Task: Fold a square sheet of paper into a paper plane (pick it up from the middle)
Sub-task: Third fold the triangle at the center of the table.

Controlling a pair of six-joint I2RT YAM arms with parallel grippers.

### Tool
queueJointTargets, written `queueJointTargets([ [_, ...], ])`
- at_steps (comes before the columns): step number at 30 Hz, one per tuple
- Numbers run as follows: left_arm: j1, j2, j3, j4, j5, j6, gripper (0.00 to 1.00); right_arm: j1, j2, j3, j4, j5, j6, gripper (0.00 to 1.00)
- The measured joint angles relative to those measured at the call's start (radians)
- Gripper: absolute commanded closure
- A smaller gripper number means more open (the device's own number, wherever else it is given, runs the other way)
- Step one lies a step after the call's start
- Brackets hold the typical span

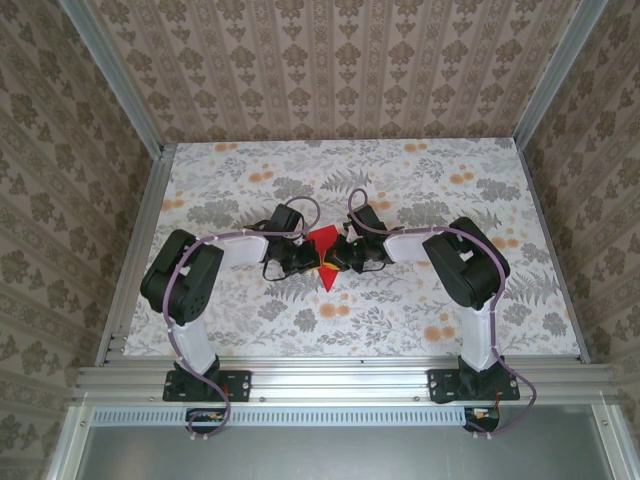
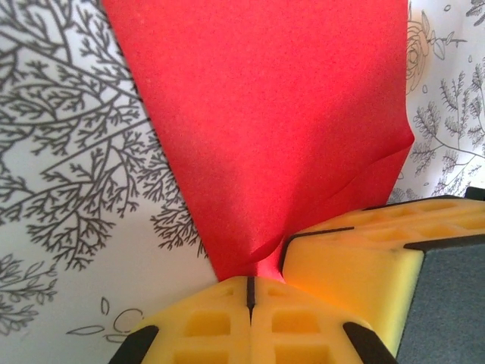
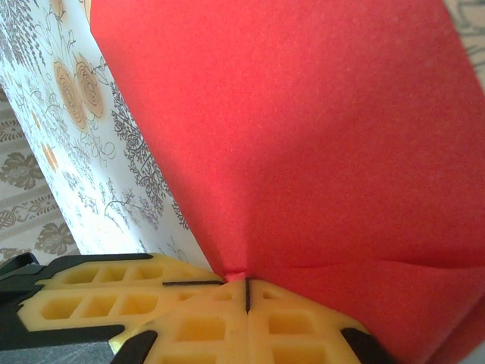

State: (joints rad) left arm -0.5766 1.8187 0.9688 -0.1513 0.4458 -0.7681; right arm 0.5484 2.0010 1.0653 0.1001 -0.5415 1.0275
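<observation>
1. Patterned wallpaper [image 1: 330, 70] enclosed a floral-covered bench [image 1: 430, 300], with two robot arms bolted along the bench's near edge.
2. At the bench's middle was the red sheet of paper [image 1: 325, 243], already creased, narrowing to a point aimed at the bench's near edge.
3. The left gripper [image 1: 312, 262], reaching in from the bench's left side, had its yellow fingers [image 2: 204, 326] clenched on the paper's edge.
4. The right gripper [image 1: 338, 262], reaching in from the bench's right side, had its fingers [image 3: 295, 326] pinched shut on the same sheet, just beside the left pair.
</observation>
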Motion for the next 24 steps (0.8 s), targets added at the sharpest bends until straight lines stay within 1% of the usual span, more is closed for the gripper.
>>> queueJointTargets([
  [9, 0.000, 0.000, 0.000, 0.032, -0.011, -0.018, 1.00, 0.000, 0.000, 0.000, 0.000, 0.000, 0.000, 1.00],
  [19, -0.010, 0.016, 0.031, -0.021, -0.051, -0.015, 1.00, 0.000, -0.005, -0.004, 0.006, -0.002, 0.000, 1.00],
  [24, -0.016, 0.017, 0.038, -0.033, -0.069, -0.011, 1.00, 0.000, -0.061, -0.060, 0.064, -0.043, -0.001, 0.97],
])
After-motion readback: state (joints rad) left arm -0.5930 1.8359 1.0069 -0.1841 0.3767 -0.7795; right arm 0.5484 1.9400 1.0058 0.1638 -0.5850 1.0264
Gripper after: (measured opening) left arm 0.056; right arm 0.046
